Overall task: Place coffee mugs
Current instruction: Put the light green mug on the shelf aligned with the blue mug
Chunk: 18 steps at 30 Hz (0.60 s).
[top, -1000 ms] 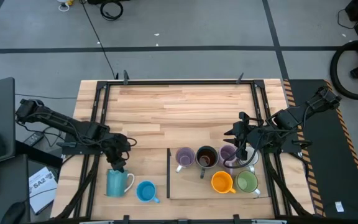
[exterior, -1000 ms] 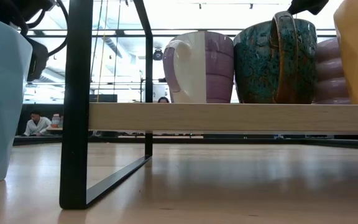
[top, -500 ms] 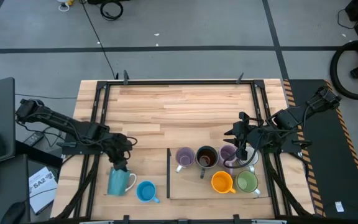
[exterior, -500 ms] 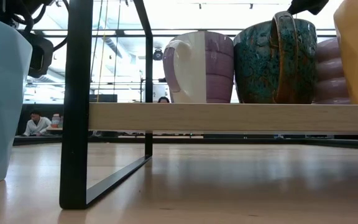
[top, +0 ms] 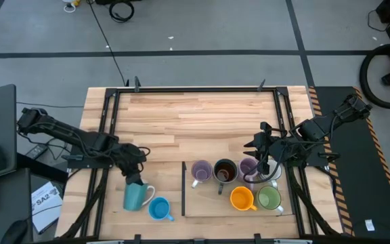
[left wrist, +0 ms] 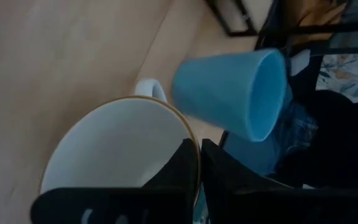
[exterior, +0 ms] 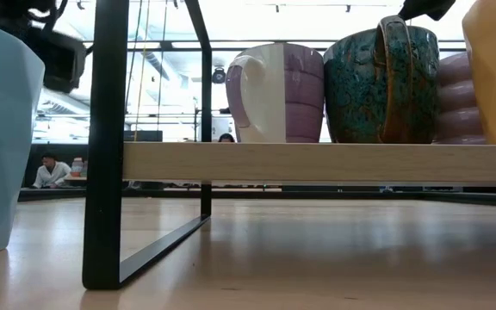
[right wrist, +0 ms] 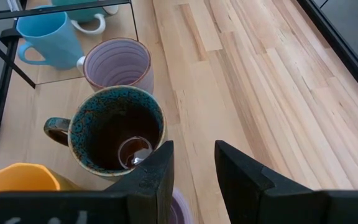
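- Desk point(top: 202, 112): pale wooden top inside a dark metal frame; a low wooden shelf point(exterior: 317, 161) on black legs stands on the half nearer the right arm.
- Mugs on the shelf: purple mug point(top: 201, 171), dark teal mug with brown inside point(top: 225, 171), second purple mug point(top: 248, 167), orange mug point(top: 242, 198), green mug point(top: 269, 198); a white one sits partly hidden under the right arm.
- Mugs off the shelf: teal mug point(top: 135, 196) and bright blue mug point(top: 158, 208), just beside each other on the bare desk near the front edge, on the left arm's side.
- Left pincer point(top: 133, 178): at the teal mug's rim; the left wrist view shows one finger inside the mouth and one outside, closed narrowly on the wall. The mug is tipped on its side, handle toward the shelf.
- Right pincer point(top: 263, 165): hovers over the back row of shelved mugs, fingers a modest gap apart, holding nothing.
- Deciding relation: the shelf lies from the held teal mug toward the right arm's side, past the black shelf leg; the left arm is plainly the nearer one.
- Judgement: the mug likely needs lifting above the shelf board before travelling across; the bright blue mug alongside is the clip hazard.
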### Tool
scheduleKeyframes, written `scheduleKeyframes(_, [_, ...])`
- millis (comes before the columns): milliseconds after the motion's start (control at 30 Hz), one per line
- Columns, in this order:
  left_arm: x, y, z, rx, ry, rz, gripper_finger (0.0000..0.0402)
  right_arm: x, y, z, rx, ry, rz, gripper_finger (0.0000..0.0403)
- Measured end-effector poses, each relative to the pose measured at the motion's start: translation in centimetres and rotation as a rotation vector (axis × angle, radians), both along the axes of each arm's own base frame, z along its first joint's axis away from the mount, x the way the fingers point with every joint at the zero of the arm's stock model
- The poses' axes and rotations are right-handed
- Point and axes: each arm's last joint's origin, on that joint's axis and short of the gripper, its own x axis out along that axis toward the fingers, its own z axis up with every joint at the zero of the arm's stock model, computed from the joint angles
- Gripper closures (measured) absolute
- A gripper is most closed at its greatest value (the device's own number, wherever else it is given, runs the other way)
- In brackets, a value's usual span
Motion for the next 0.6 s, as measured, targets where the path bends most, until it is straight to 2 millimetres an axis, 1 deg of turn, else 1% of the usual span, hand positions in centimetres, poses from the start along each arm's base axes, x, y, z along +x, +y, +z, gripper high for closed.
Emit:
scheduleKeyframes(167, [0.5, 0.0, 1.4, 0.054, -0.065, 0.011, 0.0385, 0.0, 0.0, 0.0, -0.007, 0.001, 0.005, 0.0281])
scheduleKeyframes(400, [0.7, 0.4, 2.9, 0.197, -0.103, 0.062, 0.0385, 0.0, 0.0, 0.0, -0.020, 0.004, 0.017, 0.0281])
scheduleKeyframes(600, [0.9, 0.7, 3.2, 0.293, -0.135, 0.125, 0.0385, 0.0, 0.0, 0.0, -0.019, 0.003, 0.016, 0.0281])
